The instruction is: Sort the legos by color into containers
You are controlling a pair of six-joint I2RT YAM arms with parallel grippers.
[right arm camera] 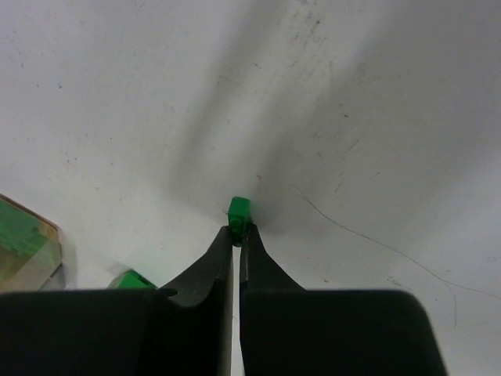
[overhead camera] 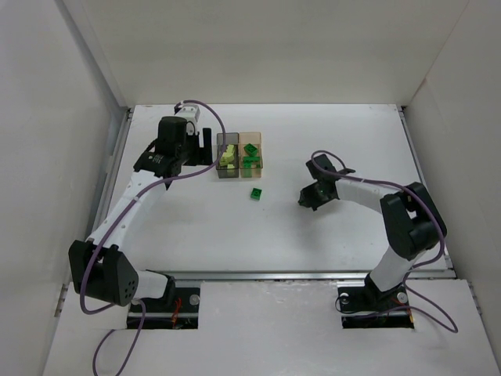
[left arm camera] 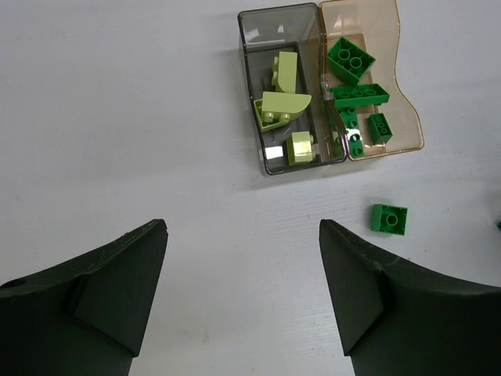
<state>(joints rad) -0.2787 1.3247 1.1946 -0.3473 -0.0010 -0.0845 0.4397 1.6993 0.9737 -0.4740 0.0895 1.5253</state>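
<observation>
The paired containers stand at the table's middle back: the smoky grey one (overhead camera: 227, 154) (left arm camera: 282, 94) holds pale yellow legos (left arm camera: 284, 102), the amber one (overhead camera: 251, 153) (left arm camera: 368, 78) holds several green legos (left arm camera: 358, 94). One loose green lego (overhead camera: 256, 193) (left arm camera: 389, 218) lies on the table in front of them. My left gripper (overhead camera: 207, 146) (left arm camera: 243, 235) is open and empty, just left of the grey container. My right gripper (overhead camera: 304, 199) (right arm camera: 238, 229) is shut on a tiny green lego (right arm camera: 239, 209) at its fingertips, right of the loose brick.
White walls enclose the table (overhead camera: 329, 141) on three sides. A metal rail (overhead camera: 297, 275) runs along the front edge by the arm bases. In the right wrist view the amber container's corner (right arm camera: 23, 243) and the loose green lego (right arm camera: 129, 279) show at lower left.
</observation>
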